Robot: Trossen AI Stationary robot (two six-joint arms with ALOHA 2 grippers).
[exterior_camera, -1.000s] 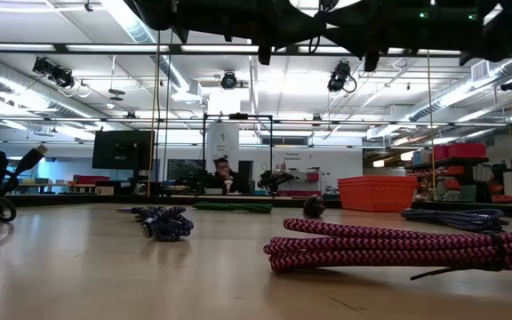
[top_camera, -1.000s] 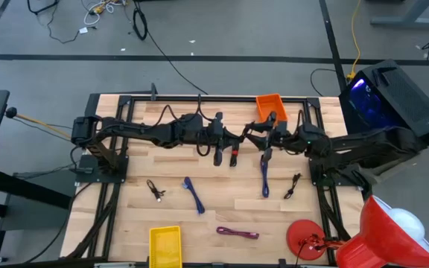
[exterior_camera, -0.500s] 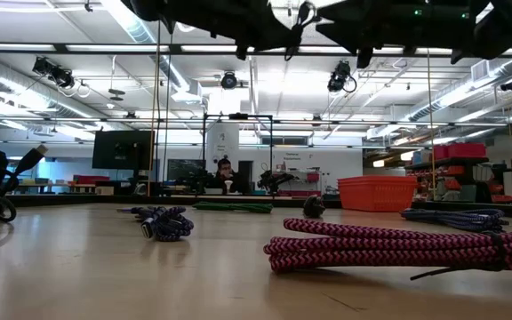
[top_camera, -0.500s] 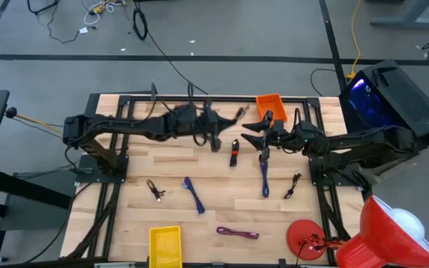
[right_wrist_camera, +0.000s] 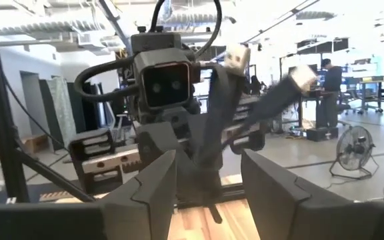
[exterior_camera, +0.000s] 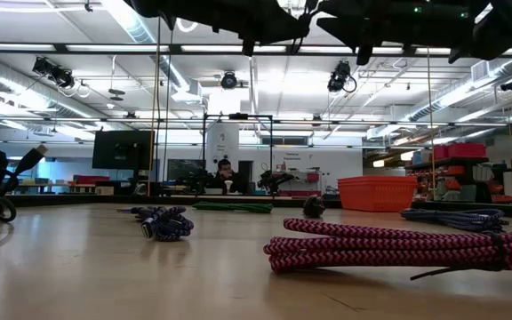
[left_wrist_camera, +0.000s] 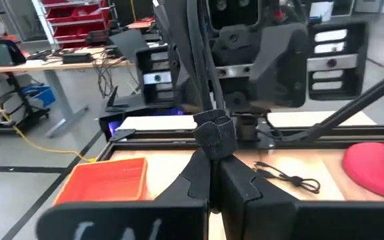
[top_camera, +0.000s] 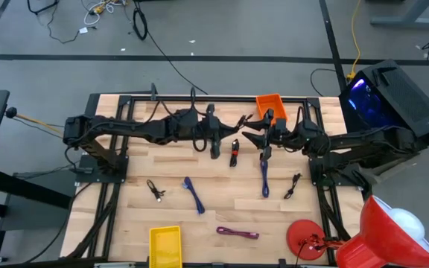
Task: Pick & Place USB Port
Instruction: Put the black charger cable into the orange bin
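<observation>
Mid-table: black-red cable (top_camera: 234,153) beside left fingers (top_camera: 214,152) (closed on a black cable), right fingers (top_camera: 263,154) open.

Six cables (top_camera: 192,195) lie on the table, with two bins (top_camera: 269,105) and two grippers (top_camera: 215,151).

A yellow bin (top_camera: 164,246) sits at the lower left of the table, a red disc (top_camera: 304,240) at lower right, and a black box (top_camera: 395,94) glows blue at far right.
</observation>
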